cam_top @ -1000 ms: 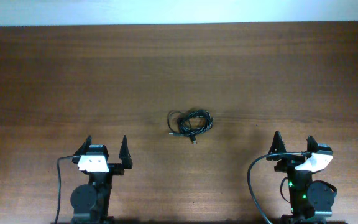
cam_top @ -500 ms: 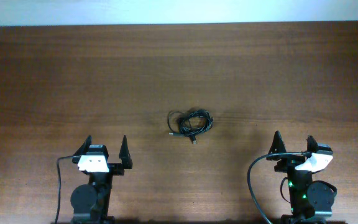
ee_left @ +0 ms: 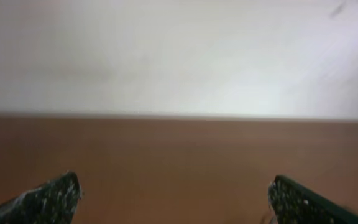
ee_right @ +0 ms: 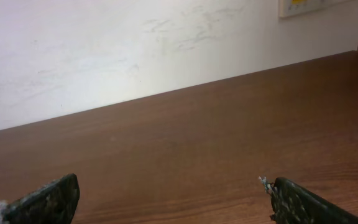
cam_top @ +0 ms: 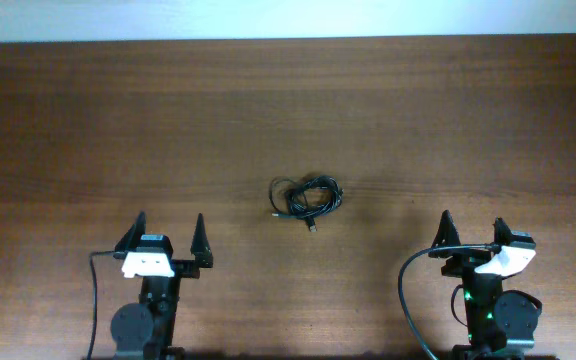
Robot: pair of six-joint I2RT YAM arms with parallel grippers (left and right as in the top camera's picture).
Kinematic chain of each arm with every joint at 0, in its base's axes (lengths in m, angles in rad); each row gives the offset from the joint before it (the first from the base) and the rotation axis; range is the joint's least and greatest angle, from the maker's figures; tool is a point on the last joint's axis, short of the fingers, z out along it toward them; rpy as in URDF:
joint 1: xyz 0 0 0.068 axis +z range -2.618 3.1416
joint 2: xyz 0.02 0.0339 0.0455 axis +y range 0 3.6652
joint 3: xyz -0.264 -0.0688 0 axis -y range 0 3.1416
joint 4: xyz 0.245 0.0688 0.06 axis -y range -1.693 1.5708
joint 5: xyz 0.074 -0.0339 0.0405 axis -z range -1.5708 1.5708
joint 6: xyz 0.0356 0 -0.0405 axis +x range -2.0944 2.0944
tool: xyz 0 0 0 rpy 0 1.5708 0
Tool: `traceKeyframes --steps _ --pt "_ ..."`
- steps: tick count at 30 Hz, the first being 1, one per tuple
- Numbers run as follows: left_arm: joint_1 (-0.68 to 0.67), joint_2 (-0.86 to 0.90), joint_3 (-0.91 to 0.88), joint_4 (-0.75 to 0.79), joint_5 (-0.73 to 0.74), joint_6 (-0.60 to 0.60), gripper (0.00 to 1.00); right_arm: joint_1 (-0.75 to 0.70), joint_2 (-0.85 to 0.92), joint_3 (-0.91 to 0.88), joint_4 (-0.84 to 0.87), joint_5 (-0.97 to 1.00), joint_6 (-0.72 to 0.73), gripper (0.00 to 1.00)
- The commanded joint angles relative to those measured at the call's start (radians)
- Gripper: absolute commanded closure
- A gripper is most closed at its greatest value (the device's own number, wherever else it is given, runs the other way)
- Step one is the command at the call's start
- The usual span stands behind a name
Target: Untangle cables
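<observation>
Well, the left gripper (cam_top: 169,221) at seven o'clock and the right gripper (cam_top: 472,222) at five both gape empty; a rough grab could pull the cables (cam_top: 306,197) tighter.

Overhead looks down, wrist views face wall (ee_right: 104,50)

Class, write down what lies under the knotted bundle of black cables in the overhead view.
Under the cables only the brown wooden table shows, and it is also visible through the gaps in the loops. How the lower strands run is hidden by the strands crossing over them.
</observation>
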Motion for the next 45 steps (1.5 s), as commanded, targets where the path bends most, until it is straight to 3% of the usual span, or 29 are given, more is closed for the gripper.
traceKeyframes --steps 1,4,8,11,16,18,25,27,30,32,37,41,45 --pt "-0.005 -0.006 0.014 0.031 0.156 0.015 0.01 0.005 -0.006 -0.007 -0.004 0.008 -0.009 0.01" --pt "-0.005 0.006 0.127 -0.159 0.166 0.015 0.01 0.005 -0.006 -0.007 -0.004 0.008 -0.009 0.01" --pt "-0.005 0.150 0.438 -0.461 0.167 0.015 0.01 0.005 -0.006 -0.007 -0.004 0.008 -0.009 0.02" --pt "-0.006 0.382 0.663 -0.583 0.197 0.016 0.01 0.005 -0.006 -0.007 -0.004 0.008 -0.009 0.01" --pt "-0.006 0.811 1.036 -0.830 0.409 0.015 0.01 0.005 -0.006 -0.007 -0.004 0.008 -0.009 0.01" --pt "-0.006 0.916 1.059 -0.830 0.512 0.015 0.01 0.005 -0.006 -0.007 -0.004 0.008 -0.009 0.01" --pt "-0.047 1.097 1.059 -0.804 0.512 0.016 0.01 0.005 -0.006 -0.007 -0.004 0.008 -0.009 0.01" --pt "-0.113 1.097 1.059 -0.766 0.456 0.039 0.01 0.005 -0.006 -0.007 -0.004 0.008 -0.009 0.02" --pt "-0.264 1.098 1.059 -0.681 0.256 0.038 0.01 0.005 -0.006 -0.007 -0.004 0.008 -0.009 0.01" --pt "-0.363 1.099 1.059 -0.549 0.216 0.040 0.01 0.005 -0.006 -0.007 -0.004 0.008 -0.009 0.01" --pt "-0.375 1.116 1.059 -0.468 0.190 0.042 0.01 0.005 -0.006 -0.007 -0.004 0.008 -0.009 0.02" --pt "-0.375 1.231 1.059 -0.465 0.188 0.262 0.01 0.005 -0.006 -0.007 -0.004 0.008 -0.009 0.01" --pt "-0.375 1.374 1.059 -0.441 0.233 0.289 0.00 0.005 -0.006 -0.007 -0.004 0.008 -0.009 0.01"
